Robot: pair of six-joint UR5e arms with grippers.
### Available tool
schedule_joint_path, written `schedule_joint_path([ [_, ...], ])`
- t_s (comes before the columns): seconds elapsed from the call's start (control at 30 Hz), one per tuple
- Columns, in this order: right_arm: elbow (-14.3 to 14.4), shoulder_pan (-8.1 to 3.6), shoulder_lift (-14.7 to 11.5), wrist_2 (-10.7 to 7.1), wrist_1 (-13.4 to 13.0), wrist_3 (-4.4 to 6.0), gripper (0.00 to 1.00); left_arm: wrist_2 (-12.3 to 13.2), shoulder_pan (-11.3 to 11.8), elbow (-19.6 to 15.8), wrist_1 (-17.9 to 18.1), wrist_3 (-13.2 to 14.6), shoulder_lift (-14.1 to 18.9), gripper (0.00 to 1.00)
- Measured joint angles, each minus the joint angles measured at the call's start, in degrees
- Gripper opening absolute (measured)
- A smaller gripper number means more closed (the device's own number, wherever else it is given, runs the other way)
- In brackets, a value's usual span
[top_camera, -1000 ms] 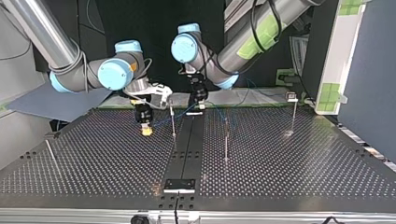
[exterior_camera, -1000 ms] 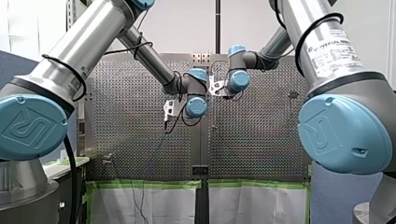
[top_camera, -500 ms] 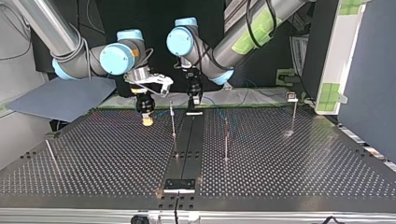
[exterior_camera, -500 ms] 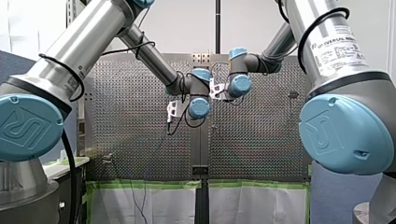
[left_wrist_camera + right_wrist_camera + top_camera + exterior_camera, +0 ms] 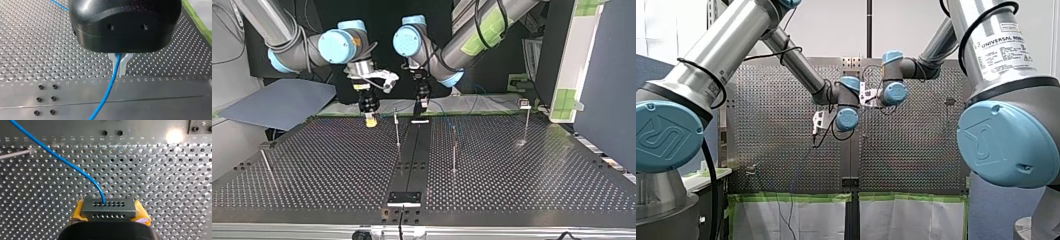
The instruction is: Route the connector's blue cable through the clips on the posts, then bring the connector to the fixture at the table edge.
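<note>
Top view: my right gripper (image 5: pixel 370 119) and my left gripper (image 5: pixel 420 106) hover at the table's (image 5: pixel 522 170) arm-side edge.
Left wrist view: left gripper pinches the blue cable (image 5: pixel 107 96).
Right wrist view: right gripper clamps the connector (image 5: pixel 109 207).
Risk: diverging arms may tauten the cable and slip it loose.

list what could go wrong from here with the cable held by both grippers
1. The blue cable bends sharply where it leaves the connector in my right gripper. A pull could strain that joint or tug the connector from the yellow pads.
2. My left gripper pinches the cable between thin metal fingers, so it may slip out.
3. The nearest post stands close to both grippers and could get knocked.
</note>
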Motion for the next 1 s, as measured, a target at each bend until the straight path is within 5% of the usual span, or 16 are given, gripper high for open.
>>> schedule_joint_path([
  [0.47,6.9,-0.91,0.0,2.82,-6.7,2.16,0.0,0.3,0.2,-0.2,1.5,0.1,0.0,0.0],
  [1.0,15.1,-0.54,1.7,5.76,-12.5,2.14,0.0,0.6,-0.4,-0.2,3.2,-0.8,-3.6,0.0],
])
